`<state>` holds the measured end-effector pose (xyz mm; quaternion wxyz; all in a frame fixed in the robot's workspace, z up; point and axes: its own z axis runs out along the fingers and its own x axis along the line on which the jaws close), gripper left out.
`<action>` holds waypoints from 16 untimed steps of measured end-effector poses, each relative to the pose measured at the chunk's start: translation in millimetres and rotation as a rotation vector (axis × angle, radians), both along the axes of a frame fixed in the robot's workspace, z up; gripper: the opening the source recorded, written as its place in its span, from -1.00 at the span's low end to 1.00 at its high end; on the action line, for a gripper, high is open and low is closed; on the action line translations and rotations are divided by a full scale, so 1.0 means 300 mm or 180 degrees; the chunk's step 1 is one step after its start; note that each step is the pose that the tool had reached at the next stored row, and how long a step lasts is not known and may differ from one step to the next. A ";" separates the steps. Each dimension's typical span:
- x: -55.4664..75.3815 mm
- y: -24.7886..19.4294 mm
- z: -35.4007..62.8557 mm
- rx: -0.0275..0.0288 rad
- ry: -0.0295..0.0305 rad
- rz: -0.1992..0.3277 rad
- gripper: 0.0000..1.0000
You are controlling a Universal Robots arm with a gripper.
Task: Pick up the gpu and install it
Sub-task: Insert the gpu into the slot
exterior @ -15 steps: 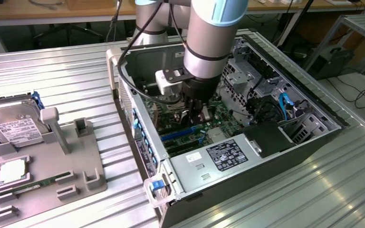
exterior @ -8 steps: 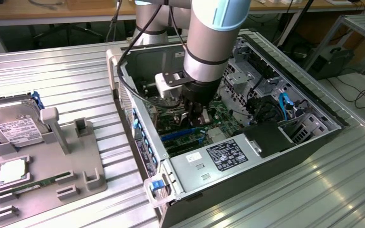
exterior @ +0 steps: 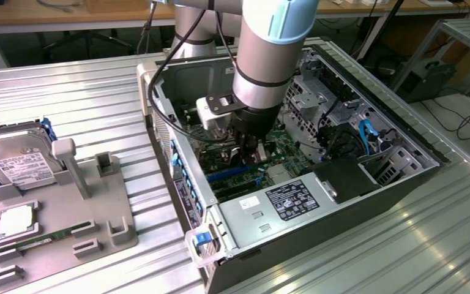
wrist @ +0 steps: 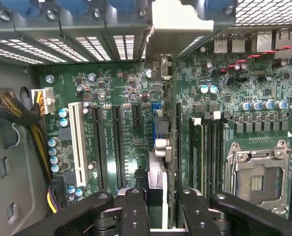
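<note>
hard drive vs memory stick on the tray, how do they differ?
Shape: the hard drive is a boxy slab; the memory stick is a thin narrow strip.
Colour: the hard drive is silver with a white label; the memory stick is green.
Size: the hard drive is far bigger.
Shared: both sit on the grey tray, outside the case, where the claw holds the gpu.

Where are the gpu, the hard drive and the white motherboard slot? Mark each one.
gpu (wrist: 157, 179): wrist view, on its pale ribbed edge.
hard drive (exterior: 19, 162): exterior view, on its white label.
white motherboard slot (wrist: 77, 142): wrist view, midway along its body.
</note>
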<state>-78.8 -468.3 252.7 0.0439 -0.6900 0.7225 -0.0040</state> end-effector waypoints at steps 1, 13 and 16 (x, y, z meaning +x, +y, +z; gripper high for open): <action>-0.001 0.000 -0.001 0.0000 0.0000 0.0000 -0.44; -0.012 0.000 -0.025 -0.0002 0.0001 -0.0001 -0.44; -0.015 0.000 -0.030 -0.0002 0.0002 0.0000 -0.44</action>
